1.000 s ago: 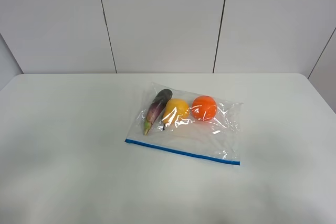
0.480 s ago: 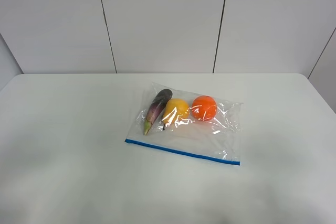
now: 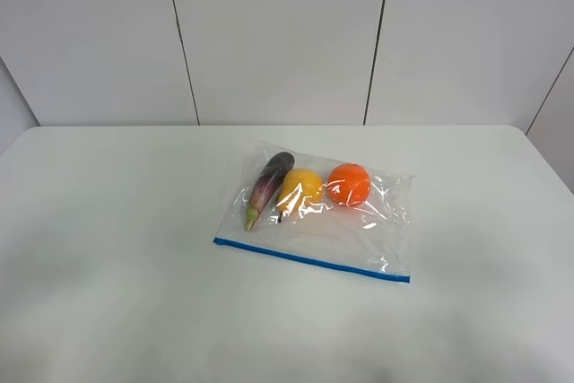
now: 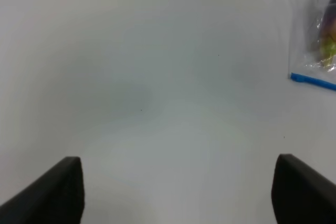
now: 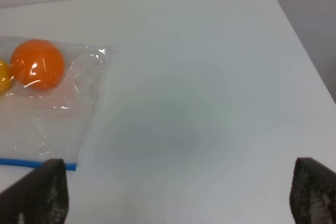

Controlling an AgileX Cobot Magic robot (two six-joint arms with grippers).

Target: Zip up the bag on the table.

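**Q:** Where is the bag, and how is it oriented?

**A:** The bag lies flat near the middle of the table. Its long axis runs across the robot's front, left to right, skewed slightly so that the right end sits nearer the robot. The blue zipper strip forms the near long edge, so the mouth faces the robot. The eggplant, yellow fruit and orange are grouped against the far, closed edge, leaving the zipper half flat.

**Q:** Why does that layout matter?

**A:** In my judgement, the contents weigh down the far side, and the flat near edge leaves the strip reachable from the robot's side along its whole length.

**Q:** What is the state of each gripper?

**A:** The left gripper has its fingers spread wide over bare table, holding nothing; the strip's left end shows well off to one side. The right gripper is likewise spread and empty, with one finger tip near the strip's right end. Neither arm appears in the high view, so both are probably held back at the near table edge.

**Q:** Task progress?

**A:** Nothing touches the bag. Whether the zipper is sealed cannot be determined.
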